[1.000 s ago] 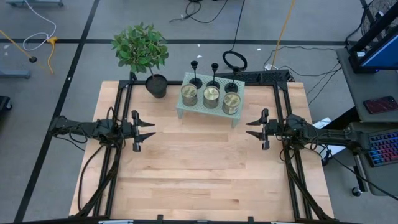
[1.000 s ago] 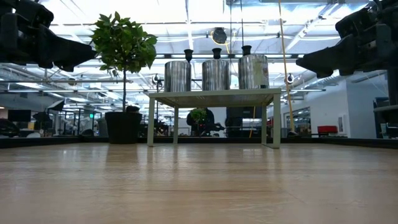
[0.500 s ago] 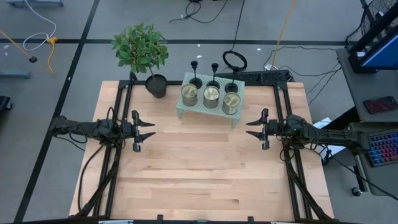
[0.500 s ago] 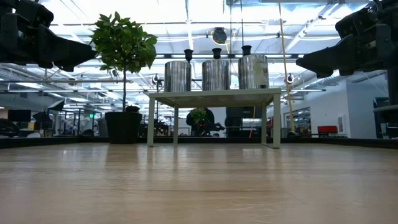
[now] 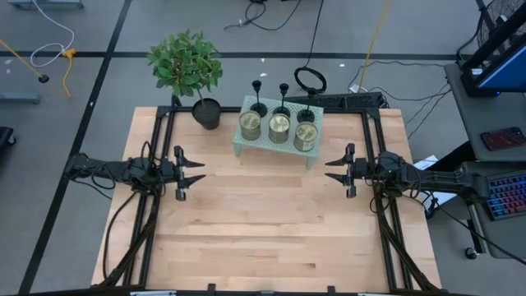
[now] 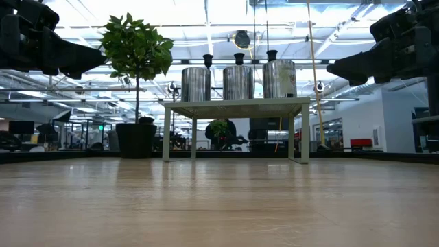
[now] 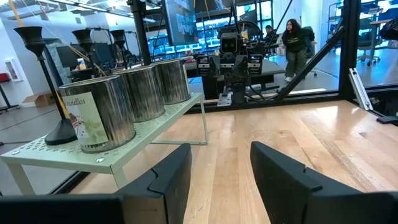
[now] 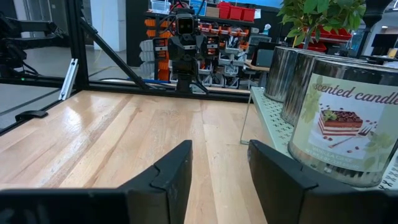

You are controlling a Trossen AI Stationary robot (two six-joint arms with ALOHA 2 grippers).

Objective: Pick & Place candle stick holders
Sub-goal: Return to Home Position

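Three black candle stick holders (image 5: 283, 101) stand by their round bases along the far edge of a pale green perforated stand (image 5: 246, 141) at the table's far middle, behind three round jar candles (image 5: 279, 127). In the left wrist view the nearest holder (image 7: 42, 81) shows beside a jar. My left gripper (image 5: 194, 172) hovers open and empty at the table's left. My right gripper (image 5: 335, 170) hovers open and empty at the right. Both point toward the table's middle.
A potted green plant (image 5: 187, 70) stands at the far left, next to the stand. Black frame rails (image 5: 160, 123) run along the table's left, right and far sides. Bare wood (image 5: 263, 222) stretches between the grippers and toward the near edge. A person (image 7: 296, 46) stands in the room beyond.
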